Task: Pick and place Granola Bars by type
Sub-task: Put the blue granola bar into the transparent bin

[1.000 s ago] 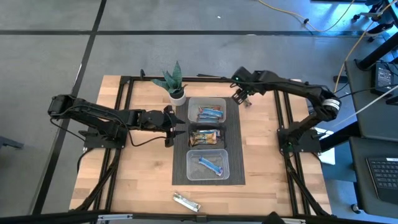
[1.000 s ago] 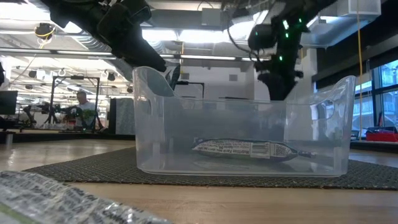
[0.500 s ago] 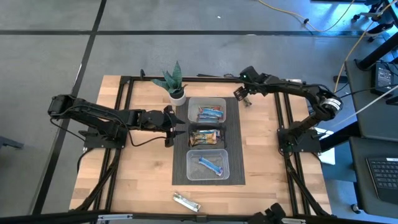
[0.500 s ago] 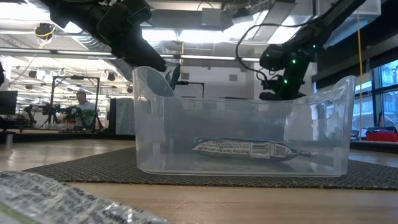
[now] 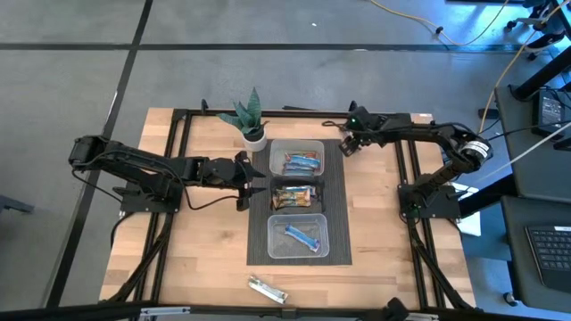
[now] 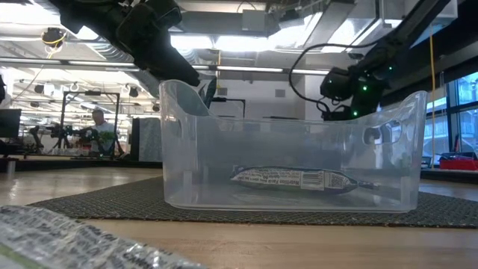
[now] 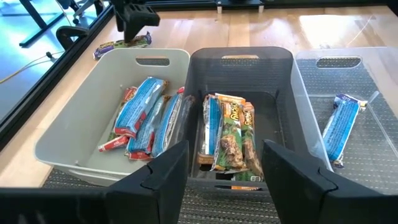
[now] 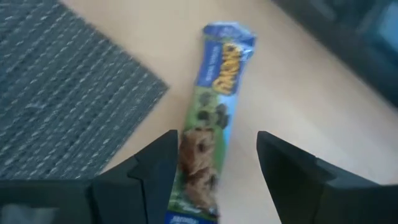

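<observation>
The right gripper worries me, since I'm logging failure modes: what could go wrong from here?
The right gripper is open over a loose granola bar on bare wood beside the mat. Its fingers straddle only the bar's near end, so the bar might pivot or slip when lifted. Its wrapper resembles those in the middle bin, so misplacing it is possible.

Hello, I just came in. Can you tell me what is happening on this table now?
The robot is sorting granola bars into three bins on a dark mat. The right gripper, open, is over a loose bar lying on the wood beside the mat, at the table's far edge. The left gripper, open, waits next to the middle bin. One more bar lies near the front edge, unsorted.
</observation>
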Controlling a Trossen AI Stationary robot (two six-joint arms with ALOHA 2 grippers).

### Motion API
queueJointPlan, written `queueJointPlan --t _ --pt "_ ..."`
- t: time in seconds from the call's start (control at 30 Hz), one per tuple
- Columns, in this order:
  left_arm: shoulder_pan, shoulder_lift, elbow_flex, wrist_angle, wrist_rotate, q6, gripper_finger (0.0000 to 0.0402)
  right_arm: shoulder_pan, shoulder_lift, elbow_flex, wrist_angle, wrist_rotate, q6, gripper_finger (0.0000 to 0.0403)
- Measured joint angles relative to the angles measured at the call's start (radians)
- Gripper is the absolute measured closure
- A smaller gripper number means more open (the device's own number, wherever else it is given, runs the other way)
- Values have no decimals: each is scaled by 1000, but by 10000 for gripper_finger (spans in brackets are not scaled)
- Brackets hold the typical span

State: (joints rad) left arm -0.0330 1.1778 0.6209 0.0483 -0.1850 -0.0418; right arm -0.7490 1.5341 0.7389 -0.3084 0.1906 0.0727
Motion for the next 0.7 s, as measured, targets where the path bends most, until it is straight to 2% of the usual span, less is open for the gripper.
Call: queueJointPlan --t 0.1,0.7 --pt "0 0 0 0 0 0 208 0 0 -13 11 -42 -1 180" --pt "0 0 0 0 0 -27 210 0 29 -60 97 -47 -1 180"
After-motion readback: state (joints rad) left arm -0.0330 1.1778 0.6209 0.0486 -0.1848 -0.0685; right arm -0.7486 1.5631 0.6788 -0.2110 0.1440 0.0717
